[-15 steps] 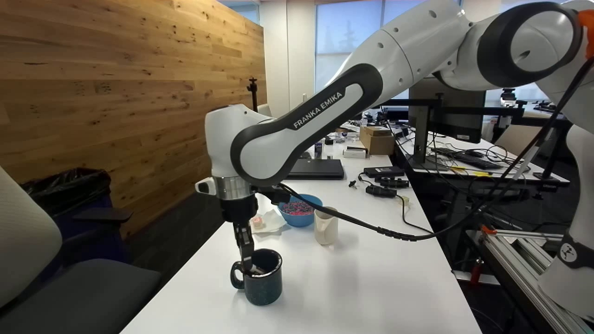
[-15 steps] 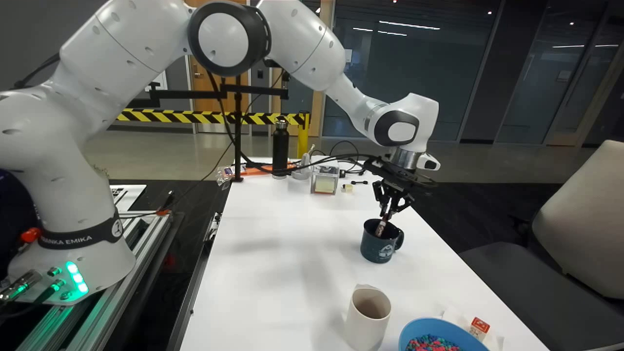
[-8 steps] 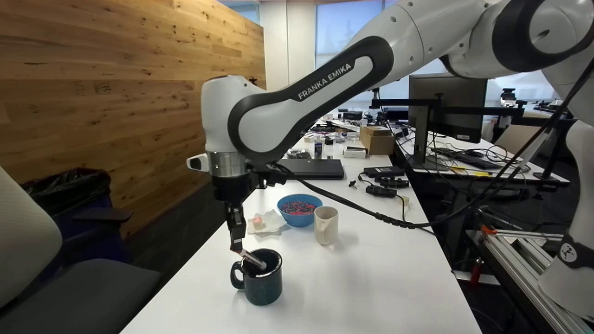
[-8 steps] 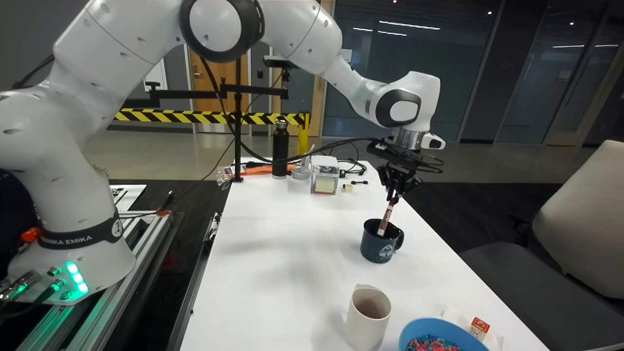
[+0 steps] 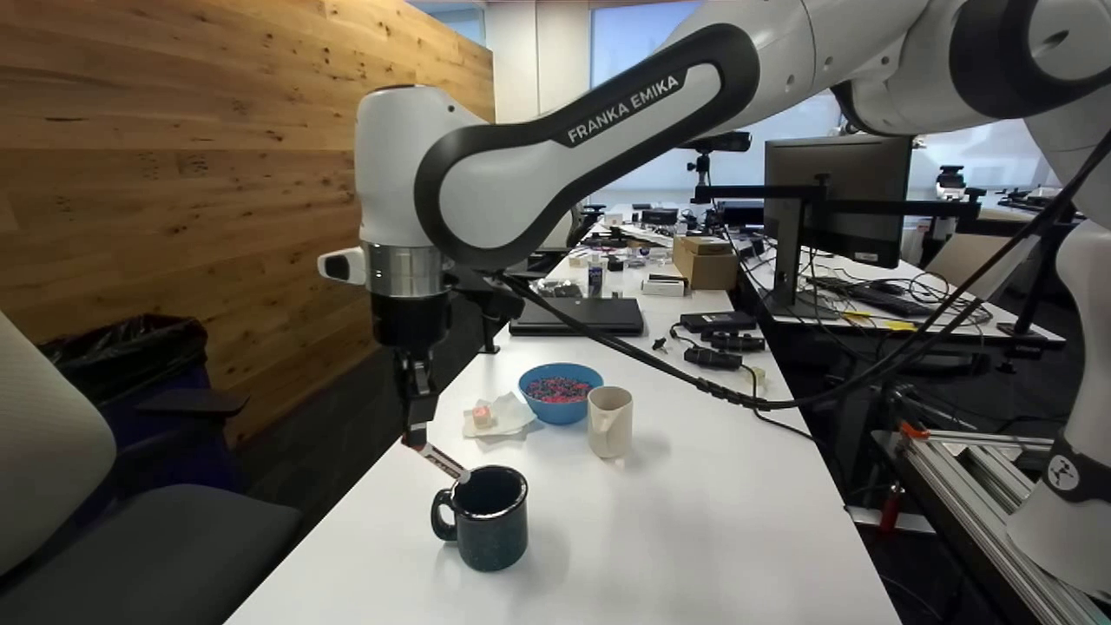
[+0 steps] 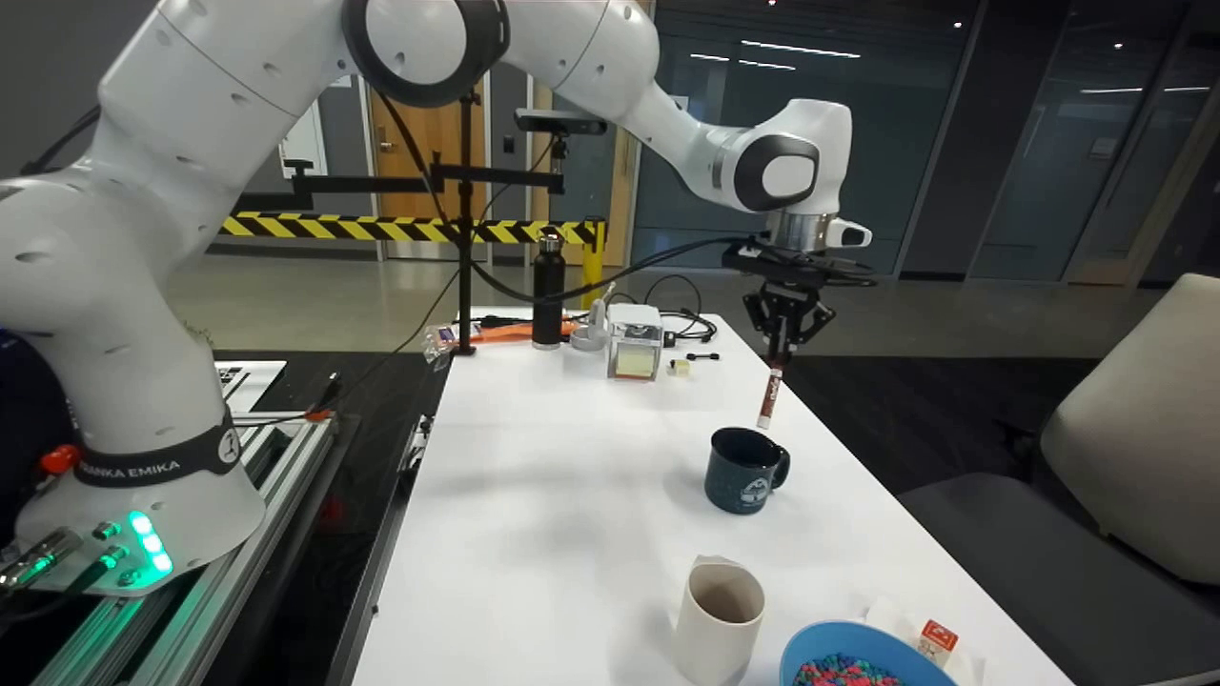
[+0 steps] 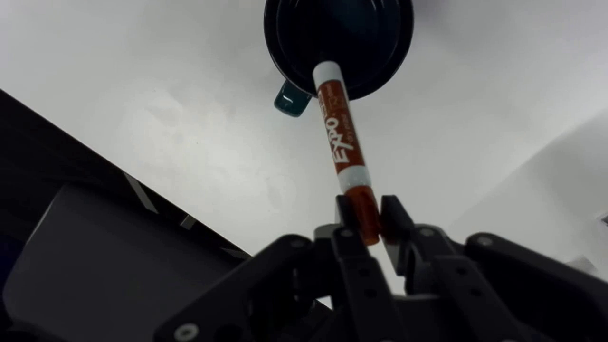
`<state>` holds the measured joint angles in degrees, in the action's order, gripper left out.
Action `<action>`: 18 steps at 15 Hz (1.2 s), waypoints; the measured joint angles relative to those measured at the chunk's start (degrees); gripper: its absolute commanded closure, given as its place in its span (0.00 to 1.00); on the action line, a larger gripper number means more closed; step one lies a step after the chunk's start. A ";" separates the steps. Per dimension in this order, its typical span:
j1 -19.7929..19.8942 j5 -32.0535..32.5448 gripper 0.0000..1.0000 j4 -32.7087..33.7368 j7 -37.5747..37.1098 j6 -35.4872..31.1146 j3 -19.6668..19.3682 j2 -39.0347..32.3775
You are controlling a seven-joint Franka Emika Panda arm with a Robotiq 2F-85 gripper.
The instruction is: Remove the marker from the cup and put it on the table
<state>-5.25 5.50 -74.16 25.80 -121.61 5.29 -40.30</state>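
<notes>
Reddish-brown with a white tip, the marker (image 7: 341, 124) sits in my tool (image 7: 369, 216), its brown end pinched there, the tip free. In an exterior view it slants down toward four o'clock, its tip by the rim of the cup (image 5: 492, 540). In the wrist view its long axis runs from the tool toward half past eleven, overlapping that rim at about six o'clock; I can't tell whether they touch. Half a second ago the tip was down inside the cup; since then the tool has climbed toward ten or eleven in that exterior view, and the cup hasn't budged. I'd call the removal nearly done; next I should swing the marker toward three o'clock in the wrist view, away from the edge of the table (image 7: 199, 156), and tilt it flatter before letting go.
</notes>
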 measured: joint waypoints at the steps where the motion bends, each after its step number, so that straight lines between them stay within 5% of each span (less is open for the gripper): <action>1: -0.46 0.49 0.95 0.59 0.05 0.00 0.02 -0.01; 18: -3.51 1.15 0.95 10.63 9.30 0.71 4.45 -10.45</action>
<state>-8.75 6.65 -63.53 35.10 -120.90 9.73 -50.74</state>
